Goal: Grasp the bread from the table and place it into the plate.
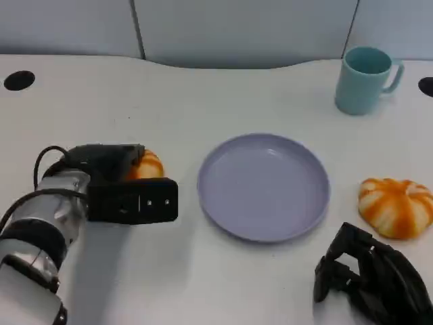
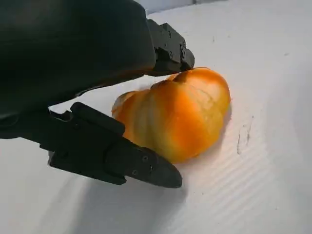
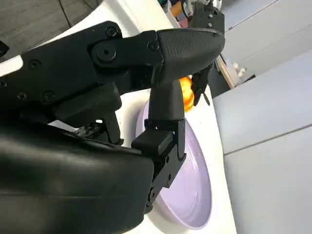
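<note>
One orange-and-white bread (image 1: 147, 164) lies on the table left of the plate, half hidden by my left hand (image 1: 122, 184). In the left wrist view this bread (image 2: 180, 114) rests on the table with one of the fingers (image 2: 168, 48) touching its top and another against its near side, but the hand is still open. The lilac plate (image 1: 264, 186) sits mid-table with nothing on it. My right hand (image 1: 371, 276) rests near the front right edge, fingers curled in on nothing. The right wrist view shows the plate (image 3: 192, 187) and the bread (image 3: 185, 95) past that hand's fingers (image 3: 165, 48).
A second orange-and-white bread (image 1: 396, 206) lies right of the plate, just beyond my right hand. A teal mug (image 1: 364, 78) stands at the back right. The white table (image 1: 203, 95) has two dark holes near its back corners.
</note>
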### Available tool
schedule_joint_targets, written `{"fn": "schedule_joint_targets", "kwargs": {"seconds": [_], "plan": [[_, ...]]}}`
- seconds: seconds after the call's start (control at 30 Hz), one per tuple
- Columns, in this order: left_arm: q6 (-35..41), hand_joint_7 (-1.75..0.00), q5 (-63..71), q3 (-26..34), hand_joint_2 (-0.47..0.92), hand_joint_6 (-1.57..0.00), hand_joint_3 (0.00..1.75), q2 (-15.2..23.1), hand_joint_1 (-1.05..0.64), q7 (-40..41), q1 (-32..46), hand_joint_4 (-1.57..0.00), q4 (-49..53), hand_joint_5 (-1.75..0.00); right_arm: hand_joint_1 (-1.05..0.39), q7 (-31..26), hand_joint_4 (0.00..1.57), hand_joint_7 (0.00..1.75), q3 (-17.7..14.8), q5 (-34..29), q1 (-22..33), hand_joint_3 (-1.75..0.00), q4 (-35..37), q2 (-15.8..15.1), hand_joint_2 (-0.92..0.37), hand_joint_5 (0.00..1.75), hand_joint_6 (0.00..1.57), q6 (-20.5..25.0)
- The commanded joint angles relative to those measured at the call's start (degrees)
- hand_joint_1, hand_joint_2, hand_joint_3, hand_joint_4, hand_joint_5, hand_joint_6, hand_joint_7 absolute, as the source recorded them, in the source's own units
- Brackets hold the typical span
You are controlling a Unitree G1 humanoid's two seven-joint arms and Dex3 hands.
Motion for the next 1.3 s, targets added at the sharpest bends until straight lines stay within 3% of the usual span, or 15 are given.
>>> {"fn": "schedule_joint_targets", "kwargs": {"seconds": [0.03,0.17,0.2,0.27,0.3,0.33,0.37,0.4,0.43,0.53,0.8,0.97,1.13,1.3], "plan": [[-1.1,-0.05,-0.9,0.1,0.92,-0.4,0.02,0.4,-0.22,3.9,1.5,-0.33,0.8,-0.17,-0.61,-0.7,0.71,1.49,-0.4,0.4,0.9,-0.33,-1.4,-0.8,-0.92,1.75,0.61,0.4],[-4.0,-0.04,-1.3,0.4,0.92,-0.41,0.03,1.0,-0.21,6.9,2.1,-0.35,0.7,-0.15,-0.61,-0.5,0.71,1.49,-0.5,0.6,0.8,-0.33,-1.3,-0.9,-0.92,1.75,0.61,0.6],[-6.3,-0.17,-1.6,0.7,0.92,-0.82,0.11,1.4,-0.2,9.2,2.7,-0.75,0.5,-0.51,-0.61,-0.4,0.71,1.48,-0.5,0.6,0.8,-0.33,-1.3,-0.9,-0.92,1.75,0.61,0.7],[-8.9,-0.31,-2.0,0.9,0.92,-1.09,0.26,1.8,-0.19,12.7,3.5,-0.84,0.8,-1.17,-0.61,-0.1,0.71,1.48,-0.6,0.8,0.7,-0.33,-1.1,-0.9,-0.92,1.75,0.61,0.8],[-9.2,-0.89,-2.0,0.8,0.91,-0.95,0.41,1.7,-0.19,13.5,3.5,-0.81,1.0,-1.51,-0.61,-0.1,0.71,1.48,-0.6,0.9,0.6,-0.33,-1.0,-0.9,-0.92,1.75,0.61,0.8],[-9.5,-1.14,-1.9,0.6,0.9,-0.86,0.47,1.7,-0.19,14.0,3.6,-0.8,1.3,-1.62,-0.61,-0.1,0.71,1.48,-0.6,0.9,0.6,-0.33,-1.0,-1.0,-0.92,1.75,0.61,0.8],[-9.6,-1.27,-1.9,0.5,0.9,-0.82,0.5,1.7,-0.19,14.4,3.5,-0.8,1.5,-1.68,-0.61,-0.1,0.7,1.48,-0.6,0.9,0.6,-0.33,-1.0,-1.0,-0.92,1.75,0.61,0.8],[-10.6,-1.34,-2.5,1.0,0.9,-0.79,0.51,1.6,-0.19,15.7,4.1,-0.8,1.6,-1.71,-0.61,-0.1,0.7,1.48,-0.5,0.8,0.7,-0.33,-1.1,-1.0,-0.92,1.75,0.61,0.7],[-11.3,-1.58,-2.9,1.3,0.88,-0.72,0.63,1.5,-0.19,16.7,4.6,-0.81,1.7,-1.73,-0.6,-0.1,0.7,1.48,-0.5,0.7,0.7,-0.34,-1.2,-1.0,-0.92,1.75,0.61,0.6],[-12.4,-1.73,-2.9,1.6,0.8,-0.65,0.79,1.4,-0.18,20.8,5.8,-0.83,2.0,-1.74,-0.6,0.0,0.71,1.48,-0.5,0.5,0.5,-0.34,-0.7,-1.0,-0.92,1.75,0.61,0.2],[-14.4,-1.75,-3.0,2.3,0.65,-0.61,0.92,1.7,-0.12,27.4,6.2,-0.8,1.9,-1.75,-0.61,-0.1,0.71,1.47,-0.5,0.3,0.2,-0.34,-0.3,-1.1,-0.92,1.75,0.61,0.1],[-15.9,-1.75,-4.4,4.2,0.58,-0.57,0.9,2.0,-0.09,29.5,4.7,-0.78,0.8,-1.75,-0.59,0.3,0.71,1.45,-0.6,0.8,0.0,-0.33,0.0,-1.0,-0.92,1.75,0.62,0.6],[-18.1,-1.75,-4.9,4.9,0.64,-0.58,0.79,2.4,-0.12,30.3,2.3,-0.76,-0.6,-1.75,-0.6,0.0,0.7,1.45,-0.6,0.6,0.0,-0.32,0.3,-0.8,-0.92,1.75,0.61,0.2],[-21.1,-1.75,-5.6,5.6,0.62,-0.61,0.86,2.2,-0.13,28.3,0.0,-0.78,-2.5,-1.75,-0.61,0.3,0.68,1.46,-0.7,0.9,-0.3,-0.33,0.8,-0.8,-0.92,1.75,0.6,0.2]]}}
